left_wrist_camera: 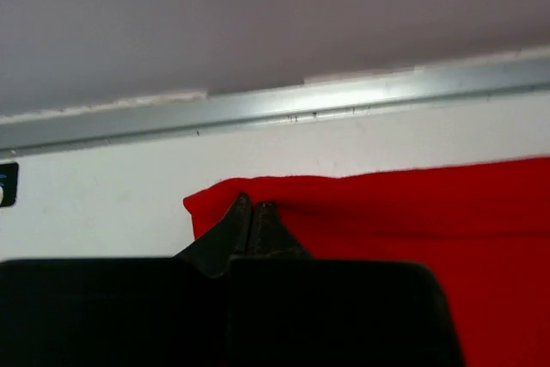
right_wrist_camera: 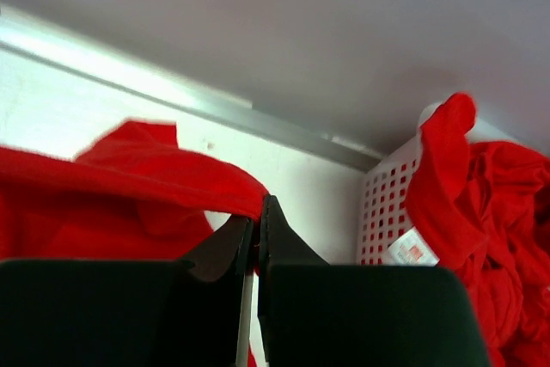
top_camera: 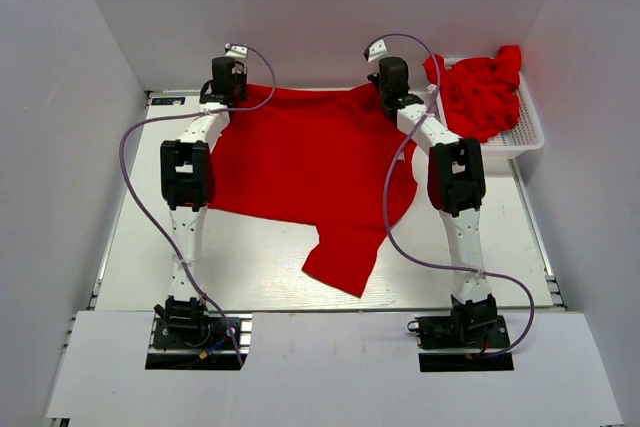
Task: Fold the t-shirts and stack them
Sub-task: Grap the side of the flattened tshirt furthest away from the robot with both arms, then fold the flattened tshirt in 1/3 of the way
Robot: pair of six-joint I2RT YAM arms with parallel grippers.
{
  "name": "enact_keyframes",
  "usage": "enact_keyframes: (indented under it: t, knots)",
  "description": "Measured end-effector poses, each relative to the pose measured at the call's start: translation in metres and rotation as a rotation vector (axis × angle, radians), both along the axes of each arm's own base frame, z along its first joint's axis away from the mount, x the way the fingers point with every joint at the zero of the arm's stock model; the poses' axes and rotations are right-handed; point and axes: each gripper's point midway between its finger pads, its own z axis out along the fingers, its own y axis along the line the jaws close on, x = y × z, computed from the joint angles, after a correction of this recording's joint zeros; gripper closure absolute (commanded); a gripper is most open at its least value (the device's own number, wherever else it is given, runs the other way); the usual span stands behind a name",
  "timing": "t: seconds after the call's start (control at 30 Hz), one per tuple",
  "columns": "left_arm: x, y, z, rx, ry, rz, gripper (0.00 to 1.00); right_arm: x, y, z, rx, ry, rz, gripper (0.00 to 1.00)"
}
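A red t-shirt (top_camera: 300, 162) lies spread on the white table, one sleeve (top_camera: 345, 257) pointing toward the near edge. My left gripper (top_camera: 226, 77) is shut on the shirt's far left corner (left_wrist_camera: 215, 199). My right gripper (top_camera: 391, 75) is shut on the shirt's far right edge (right_wrist_camera: 172, 178), which rises off the table in the right wrist view. Several more red t-shirts (top_camera: 482, 92) are heaped in the white slotted basket (top_camera: 520, 137) at the far right; one white neck label (right_wrist_camera: 412, 248) shows.
The back wall and a metal rail (left_wrist_camera: 284, 109) run just beyond both grippers. The basket wall (right_wrist_camera: 382, 208) stands close to the right of my right gripper. White side walls enclose the table on the left and right.
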Motion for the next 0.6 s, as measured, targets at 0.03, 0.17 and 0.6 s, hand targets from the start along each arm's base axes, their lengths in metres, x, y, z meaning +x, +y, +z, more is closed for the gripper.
enact_keyframes:
  t: [0.03,0.17,0.6]
  knots:
    - [-0.003,0.0,-0.007,0.008,0.018,-0.011,1.0,-0.003,-0.001,-0.004,-0.008,0.017,0.0,1.0]
    - [-0.021,0.001,-0.045,0.04,0.128,-0.061,1.0,-0.025,-0.011,-0.026,-0.052,0.116,-0.017,1.0]
    - [-0.051,0.001,-0.044,0.082,0.223,-0.144,1.0,-0.098,-0.022,-0.029,-0.003,0.309,-0.032,1.0]
